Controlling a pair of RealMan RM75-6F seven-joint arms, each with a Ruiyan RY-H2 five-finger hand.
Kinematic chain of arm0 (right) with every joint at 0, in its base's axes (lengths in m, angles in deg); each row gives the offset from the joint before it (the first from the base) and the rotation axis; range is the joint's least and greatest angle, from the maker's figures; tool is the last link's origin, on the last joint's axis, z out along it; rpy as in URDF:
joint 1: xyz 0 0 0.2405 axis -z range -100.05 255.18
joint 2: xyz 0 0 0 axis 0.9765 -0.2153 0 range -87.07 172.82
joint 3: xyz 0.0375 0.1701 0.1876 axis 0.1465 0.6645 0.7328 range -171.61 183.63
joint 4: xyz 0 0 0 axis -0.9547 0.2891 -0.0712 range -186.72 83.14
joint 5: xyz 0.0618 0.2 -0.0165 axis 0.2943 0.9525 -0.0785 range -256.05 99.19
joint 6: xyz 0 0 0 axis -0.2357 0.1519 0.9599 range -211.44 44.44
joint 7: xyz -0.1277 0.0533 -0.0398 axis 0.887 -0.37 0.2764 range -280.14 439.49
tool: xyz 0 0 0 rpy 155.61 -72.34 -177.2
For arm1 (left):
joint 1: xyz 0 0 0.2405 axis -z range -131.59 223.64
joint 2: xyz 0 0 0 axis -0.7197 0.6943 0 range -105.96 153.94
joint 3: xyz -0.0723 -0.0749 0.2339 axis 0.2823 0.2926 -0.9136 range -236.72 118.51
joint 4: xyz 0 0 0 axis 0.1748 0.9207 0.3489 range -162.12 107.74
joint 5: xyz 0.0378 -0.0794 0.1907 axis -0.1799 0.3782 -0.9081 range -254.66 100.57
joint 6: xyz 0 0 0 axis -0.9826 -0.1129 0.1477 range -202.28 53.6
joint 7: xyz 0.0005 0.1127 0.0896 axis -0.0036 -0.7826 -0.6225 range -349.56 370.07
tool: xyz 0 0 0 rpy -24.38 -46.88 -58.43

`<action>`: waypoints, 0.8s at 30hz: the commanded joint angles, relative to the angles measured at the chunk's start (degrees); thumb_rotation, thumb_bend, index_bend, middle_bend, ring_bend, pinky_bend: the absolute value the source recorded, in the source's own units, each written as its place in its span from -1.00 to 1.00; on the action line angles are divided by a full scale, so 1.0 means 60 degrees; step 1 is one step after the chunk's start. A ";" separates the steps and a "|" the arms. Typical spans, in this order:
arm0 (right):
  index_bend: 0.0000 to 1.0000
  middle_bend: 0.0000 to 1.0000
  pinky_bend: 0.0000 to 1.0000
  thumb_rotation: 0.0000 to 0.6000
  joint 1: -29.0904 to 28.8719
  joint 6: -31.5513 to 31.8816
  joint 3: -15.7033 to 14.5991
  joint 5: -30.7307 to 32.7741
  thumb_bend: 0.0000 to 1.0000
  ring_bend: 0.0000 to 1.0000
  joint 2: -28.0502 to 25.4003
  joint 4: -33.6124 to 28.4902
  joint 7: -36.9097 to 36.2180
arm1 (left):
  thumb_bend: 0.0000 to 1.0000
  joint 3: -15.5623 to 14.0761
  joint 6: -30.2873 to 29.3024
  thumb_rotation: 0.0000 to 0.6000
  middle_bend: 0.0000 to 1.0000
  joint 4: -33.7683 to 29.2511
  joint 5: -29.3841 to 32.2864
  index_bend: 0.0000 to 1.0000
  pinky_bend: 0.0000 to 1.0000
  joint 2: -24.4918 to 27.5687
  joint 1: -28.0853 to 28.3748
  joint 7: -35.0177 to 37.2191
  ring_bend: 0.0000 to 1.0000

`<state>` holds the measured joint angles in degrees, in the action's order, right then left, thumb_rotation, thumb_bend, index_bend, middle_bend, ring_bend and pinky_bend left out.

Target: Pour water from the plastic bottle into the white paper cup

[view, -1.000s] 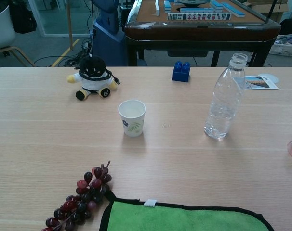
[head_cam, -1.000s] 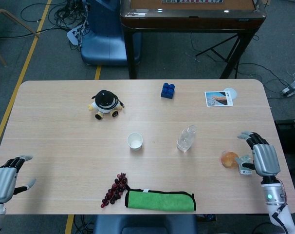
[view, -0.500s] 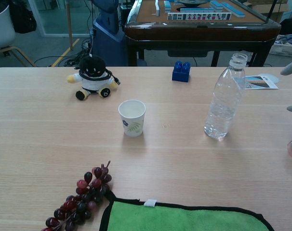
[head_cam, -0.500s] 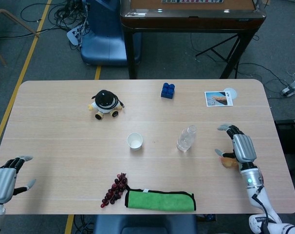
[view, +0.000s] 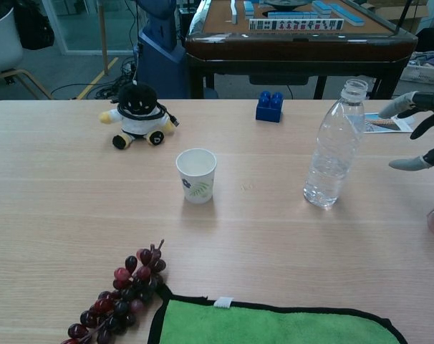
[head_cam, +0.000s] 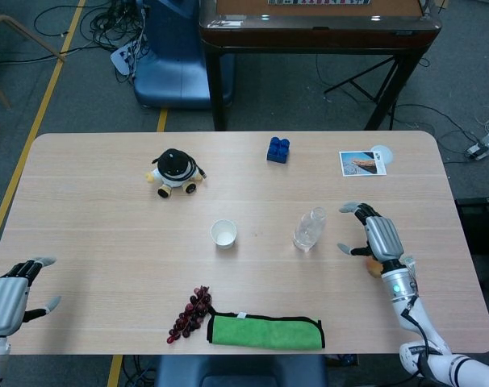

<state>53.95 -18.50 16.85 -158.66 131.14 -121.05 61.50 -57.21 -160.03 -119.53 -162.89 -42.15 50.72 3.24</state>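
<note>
- Reach step: right hand [head_cam: 372, 235] hovers spread and empty beside the uncapped bottle [head_cam: 309, 230], mid-table toward the right edge.
- Cup [head_cam: 223, 234] stands mid-table.
- Next: wrap bottle, lift.
- Left hand [head_cam: 9, 297] idles released at the near-left corner.

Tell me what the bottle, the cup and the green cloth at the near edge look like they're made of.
Bottle: clear thin plastic, glossy; the table shows through it, and a little water sits at the bottom.
Cup: white paper by its look, matte, with a rolled rim and a printed leaf.
Green cloth: soft napped fabric, probably microfibre, with a black stitched border and a small white tag.
</note>
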 commanded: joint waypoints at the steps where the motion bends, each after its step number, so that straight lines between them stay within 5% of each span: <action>1: -0.42 -0.56 -0.32 1.00 -0.0135 -0.0117 -0.0040 -0.0036 -0.97 -0.68 0.0148 0.0187 -0.0129 | -0.70 0.0002 -0.0005 1.00 -0.39 -0.0003 0.0001 -0.44 0.19 0.0002 -0.0003 0.0009 -0.33; 24: -0.42 -0.58 -0.41 1.00 -0.1235 -0.0750 -0.0469 -0.0759 -1.00 -0.69 0.1777 0.2870 -0.3029 | -0.70 -0.0013 -0.0146 1.00 -0.39 -0.0134 -0.0130 -0.44 0.19 0.0101 -0.0057 0.0128 -0.33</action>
<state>46.98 -22.54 14.28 -163.04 141.30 -104.38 44.01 -57.29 -160.90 -120.33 -163.68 -41.54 50.38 4.00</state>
